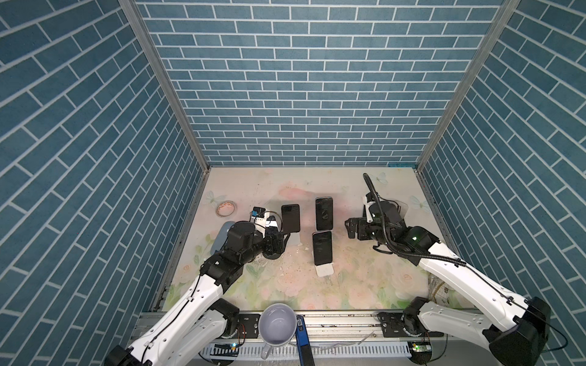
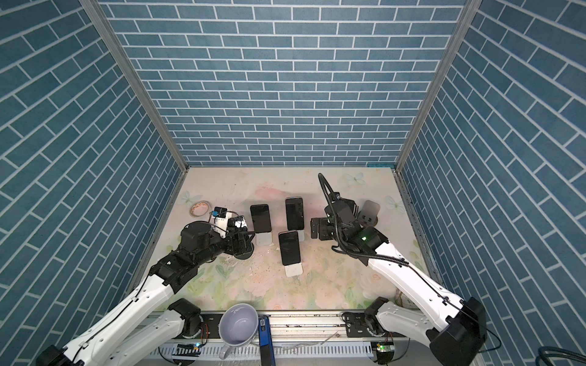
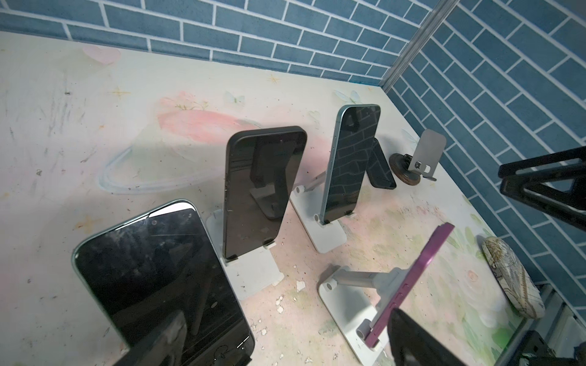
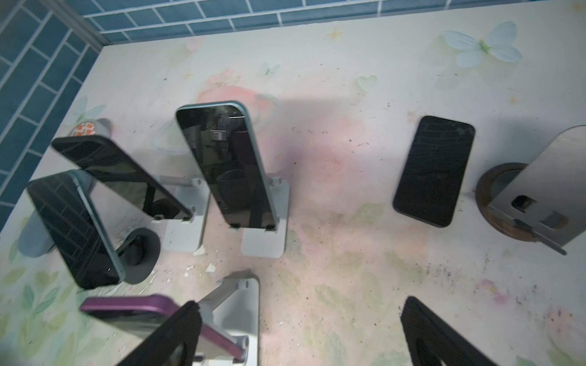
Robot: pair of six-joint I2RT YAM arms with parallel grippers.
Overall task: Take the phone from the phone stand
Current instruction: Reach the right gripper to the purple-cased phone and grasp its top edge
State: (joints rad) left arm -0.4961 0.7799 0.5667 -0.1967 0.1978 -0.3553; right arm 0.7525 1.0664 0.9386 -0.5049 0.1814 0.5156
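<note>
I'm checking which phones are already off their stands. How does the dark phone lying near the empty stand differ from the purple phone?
The dark phone lies flat on the table, on no stand, while the purple phone leans tilted on a white stand. The dark phone's casing looks black, and the purple phone's edge is purple. Both screens are dark.

"Both arms reach in from the front, elbows bent."
"And the left gripper (image 1: 280,237)?"
"Well above the table, jaws spread wide; empty, I think."
"The right gripper (image 1: 350,228)?"
"Aimed toward the middle, fingers (image 4: 171,336) wide apart, holding nothing."
</note>
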